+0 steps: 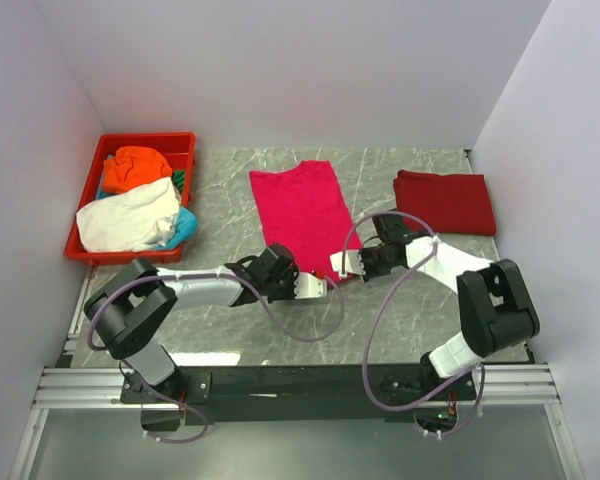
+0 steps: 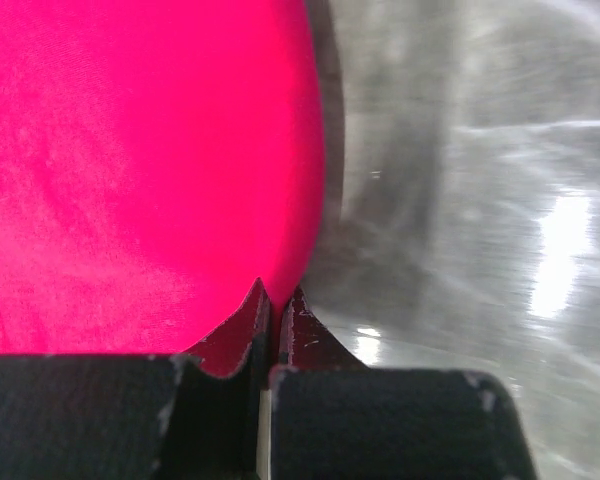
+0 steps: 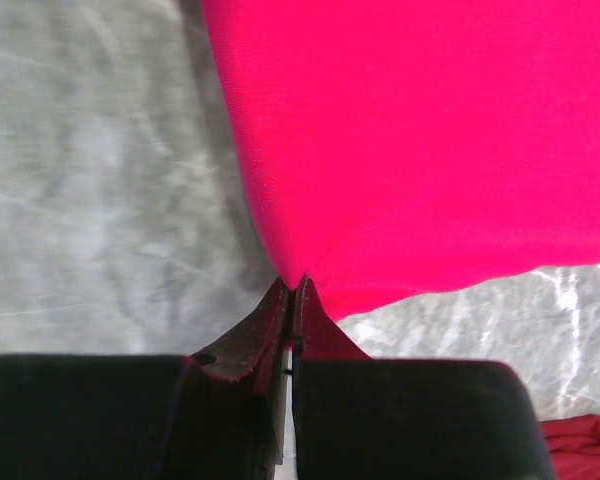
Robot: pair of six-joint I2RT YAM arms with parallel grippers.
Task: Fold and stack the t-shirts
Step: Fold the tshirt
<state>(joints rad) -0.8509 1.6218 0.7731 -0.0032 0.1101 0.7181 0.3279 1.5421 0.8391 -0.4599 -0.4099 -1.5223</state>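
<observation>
– Both grippers are clamped, folks: the left gripper [image 2: 275,295] has its jaws pressed tight together on the edge of the pink t-shirt [image 1: 300,200], with cloth pinched right at the tips!

– And the right gripper [image 3: 292,285] matches it, jaws closed on a corner of that same shirt (in the wrist view the cloth runs to a point between them).

– Where does the shirt lie?

– Mid-table, laid out flat, running from the far side toward the arms. The two grippers meet at its near end, almost nose to nose.

– Anything beside it?

– Off to the right, well apart, the dark red t-shirt [image 1: 445,200] lies folded into a neat rectangle near the far right corner.

– And on the left?

– A red tray [image 1: 145,138] sits at the far left corner, piled with more. The orange t-shirt [image 1: 135,167] is crumpled at the back and the white t-shirt [image 1: 130,215] is heaped in front of it. The teal t-shirt [image 1: 185,228] peeks out from under the white one, on its right.

– And underneath it all?

– A grey marbled table [image 1: 410,310], with both arms reaching in from its near edge.
</observation>
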